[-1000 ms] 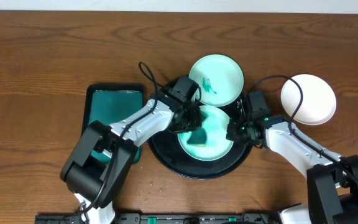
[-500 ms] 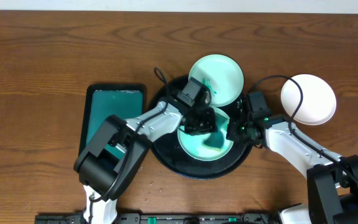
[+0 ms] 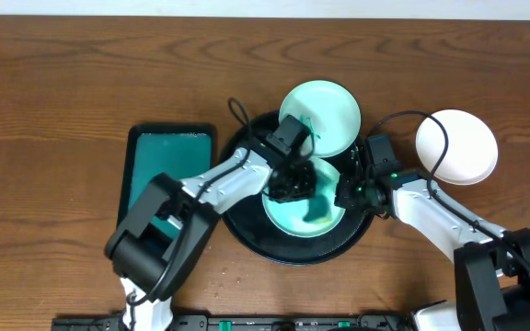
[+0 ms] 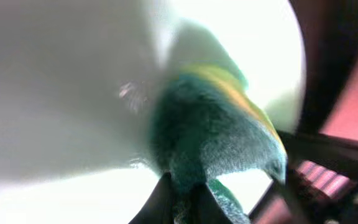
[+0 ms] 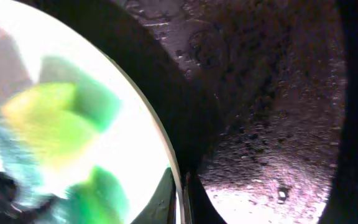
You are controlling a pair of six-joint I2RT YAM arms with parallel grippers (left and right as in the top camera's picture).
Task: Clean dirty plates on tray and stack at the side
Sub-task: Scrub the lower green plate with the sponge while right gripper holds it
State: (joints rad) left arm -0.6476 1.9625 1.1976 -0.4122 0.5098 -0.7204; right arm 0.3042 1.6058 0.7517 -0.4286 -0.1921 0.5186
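A: You have one plate done, I judge: the white plate (image 3: pixel 456 147) lies clean-looking on the counter towards the right edge, off the tray (image 3: pixel 243 226).

B: Agreed, and you have two left. The near mint plate (image 3: pixel 291 221) lies in the black tray, mid-counter towards the front edge, with a teal patch on it. The far mint plate (image 3: pixel 328 108) rests on the tray's far rim, a green smear (image 3: pixel 307 125) in its middle.

A: Your left claw (image 3: pixel 293 184) is closed tight on the sponge (image 4: pixel 216 140), pressing it onto the near mint plate.

B: And your right claw (image 3: pixel 348 195) looks pinched onto that plate's right rim, steadying it. You have stacked nothing yet.
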